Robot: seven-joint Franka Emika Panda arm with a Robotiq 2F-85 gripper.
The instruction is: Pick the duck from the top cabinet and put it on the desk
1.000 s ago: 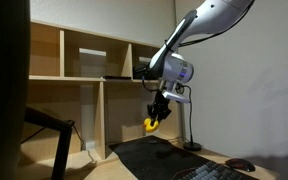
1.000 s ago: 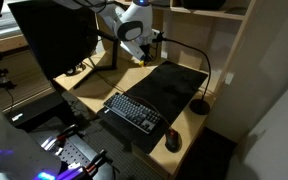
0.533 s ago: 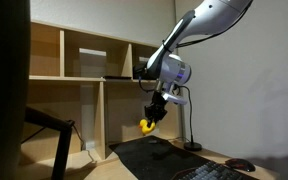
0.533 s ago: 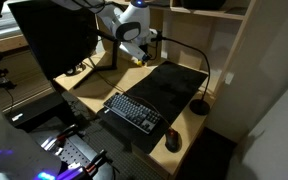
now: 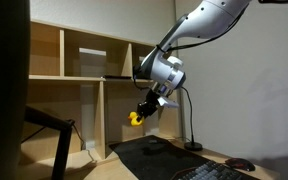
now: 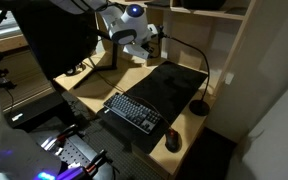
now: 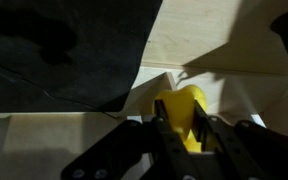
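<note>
My gripper (image 5: 139,113) is shut on the small yellow duck (image 5: 135,118) and holds it in the air above the desk (image 6: 94,95), in front of the plywood cabinet (image 5: 84,62). In the wrist view the duck (image 7: 180,112) sits pinched between the two black fingers (image 7: 181,128), with the light desk surface and the black mat (image 7: 64,50) below. In an exterior view the gripper (image 6: 141,55) hangs over the far edge of the mat (image 6: 169,85); the duck is hidden there.
A dark keyboard (image 6: 132,110), a mouse (image 6: 174,141) and a black gooseneck lamp (image 6: 199,100) stand on the desk. A dark monitor (image 6: 54,35) stands beside the arm. The lower cabinet compartments (image 5: 69,125) are behind the gripper.
The gripper has swung with the duck away from the lamp toward the cabinet side and risen slightly. The wrist has rotated.
</note>
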